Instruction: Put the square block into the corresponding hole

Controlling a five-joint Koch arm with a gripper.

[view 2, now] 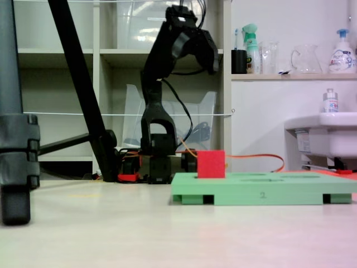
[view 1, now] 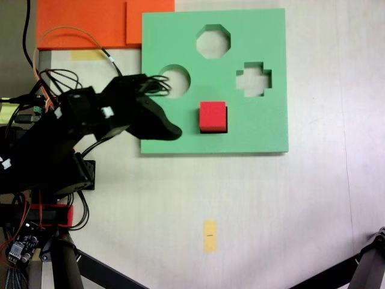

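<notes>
While the square block sits in the corresponding hole, the arm hangs raised.
End effector high above the green board; jaw state unclear.

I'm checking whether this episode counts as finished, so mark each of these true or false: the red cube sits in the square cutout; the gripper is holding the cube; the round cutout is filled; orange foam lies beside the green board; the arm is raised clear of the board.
1. The red cube sits in the square cutout of the green board: true; its top stands above the board.
2. The gripper holds the cube: false; it hangs high above it, apart.
3. The round cutout is filled: false; it is empty.
4. Orange foam lies beside the board: true.
5. The arm is raised clear of the board: true.
</notes>
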